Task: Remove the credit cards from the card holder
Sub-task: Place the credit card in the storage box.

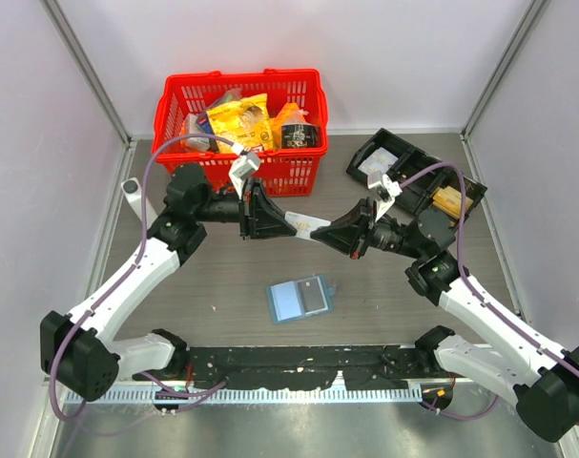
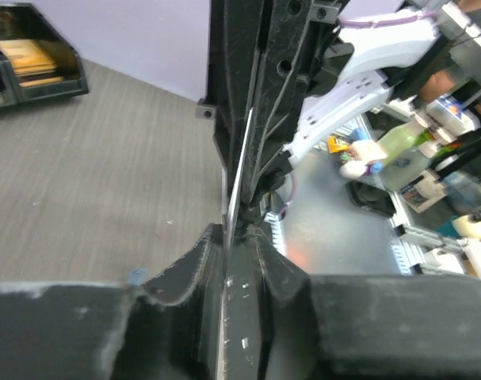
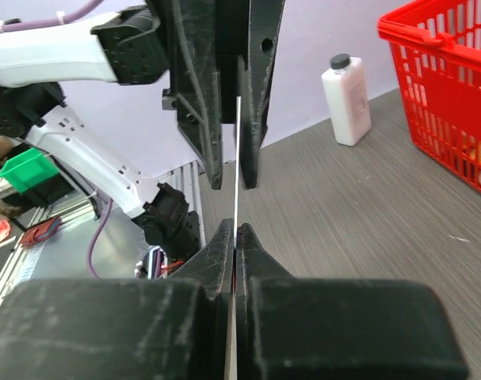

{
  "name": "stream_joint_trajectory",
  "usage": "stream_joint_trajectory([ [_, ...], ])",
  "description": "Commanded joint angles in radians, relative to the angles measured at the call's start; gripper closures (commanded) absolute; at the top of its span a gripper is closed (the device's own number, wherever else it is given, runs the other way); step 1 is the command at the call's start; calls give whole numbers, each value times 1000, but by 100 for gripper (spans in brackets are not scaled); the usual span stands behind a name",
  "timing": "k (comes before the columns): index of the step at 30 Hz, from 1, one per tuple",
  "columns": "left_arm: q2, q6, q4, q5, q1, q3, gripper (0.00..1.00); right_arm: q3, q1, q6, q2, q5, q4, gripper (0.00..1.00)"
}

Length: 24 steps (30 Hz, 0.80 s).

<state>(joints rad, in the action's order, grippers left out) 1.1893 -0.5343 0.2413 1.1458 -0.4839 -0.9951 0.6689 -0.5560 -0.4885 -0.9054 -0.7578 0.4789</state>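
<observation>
I saw one card (image 1: pixel 306 226) held in the air between the two arms, above the middle of the table (image 1: pixel 222 277) and in front of the basket (image 1: pixel 175 105). From above it looked pale with a tan tint. On both wrist cameras it was edge-on, just a thin light line. The right gripper (image 1: pixel 332 232) was pinched tight on one end of it. The left gripper (image 1: pixel 281 221) was around the other end, with its fingers (image 3: pixel 260 95) a narrow gap apart, wider than the card. The wallet (image 1: pixel 299 299) lay open and flat on the table nearer me, below the card. It was blue-edged, with one pale blue-grey panel and one darker grey. I could not tell whether it held another card.
</observation>
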Motion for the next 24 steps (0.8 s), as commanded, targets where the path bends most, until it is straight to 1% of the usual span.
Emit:
stream_joint_trajectory([
  [1,-2,183,-238,-121,4,-76,68,20,40,14,13,38,-28,99],
  [2,-3,206,-291,-174,4,-83,56,23,48,28,17,44,-49,99],
  [5,-3,238,-374,-331,4,-112,38,31,103,33,20,86,-135,99],
  [7,-10,250,-416,-453,4,-123,32,49,139,47,14,118,-209,99],
  [8,-16,255,-437,-553,2,-128,29,64,162,68,11,159,-274,99],
  [10,-33,254,-476,-728,4,-135,23,87,201,90,-7,211,-353,99],
  [12,-48,257,-525,-890,4,-149,16,95,247,87,-38,270,-397,99],
  [13,-49,254,-554,-981,2,-161,14,101,264,87,-70,300,-413,99],
  [16,-57,251,-622,-1206,4,-192,11,150,350,71,-167,417,-505,99],
  [17,-59,247,-637,-1259,2,-197,10,162,367,65,-218,432,-511,99],
  [20,-76,237,-646,-1359,4,-194,8,236,436,33,-315,485,-514,99],
  [21,-80,237,-645,-1383,2,-192,8,256,442,44,-369,497,-519,99],
  [23,-91,238,-642,-1417,4,-186,7,329,450,68,-449,570,-537,99],
  [24,-94,237,-643,-1428,4,-185,6,387,455,74,-508,595,-560,99],
])
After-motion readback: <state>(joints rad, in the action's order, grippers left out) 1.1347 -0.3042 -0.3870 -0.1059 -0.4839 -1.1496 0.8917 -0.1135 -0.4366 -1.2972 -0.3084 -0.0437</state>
